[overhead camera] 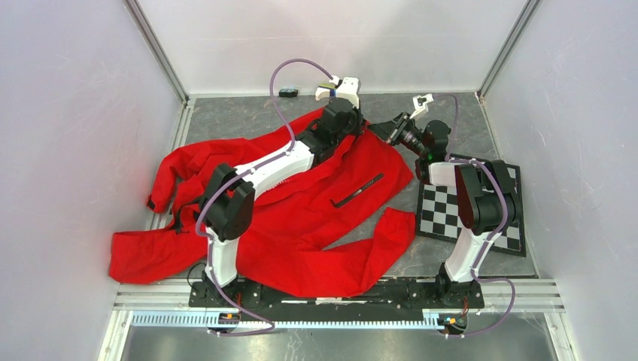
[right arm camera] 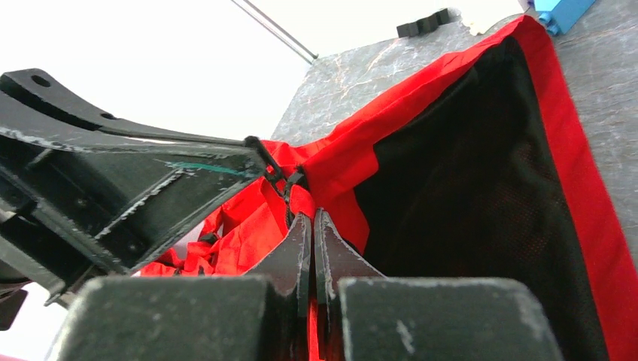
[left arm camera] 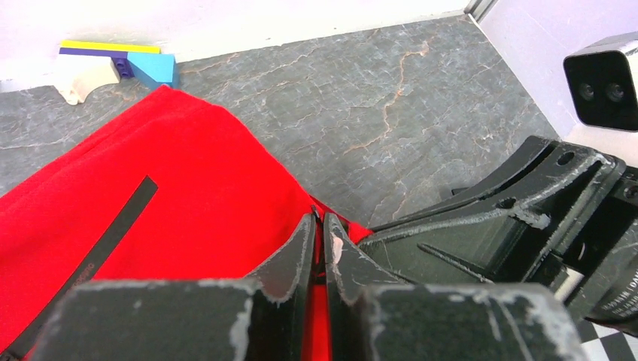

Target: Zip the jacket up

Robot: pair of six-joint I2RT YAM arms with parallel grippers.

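Observation:
The red jacket [overhead camera: 301,218] lies spread on the table with its sleeves out and a black pocket strip [overhead camera: 358,190] showing. My left gripper [overhead camera: 364,125] reaches over it to its far corner and is shut on the red front edge [left arm camera: 319,226]. My right gripper [overhead camera: 385,130] meets it there from the right, shut on the facing red edge [right arm camera: 310,219]. A small black zipper part [right arm camera: 290,184] sits just past its tips. The dark lining [right arm camera: 466,188] shows in the right wrist view. Each gripper's fingers show in the other's wrist view, close by.
A checkerboard [overhead camera: 466,214] lies right of the jacket, under the right arm. Toy blocks [left arm camera: 113,60] and a small black object [overhead camera: 287,92] sit by the back wall. Bare grey tabletop [left arm camera: 391,105] lies beyond the jacket's corner.

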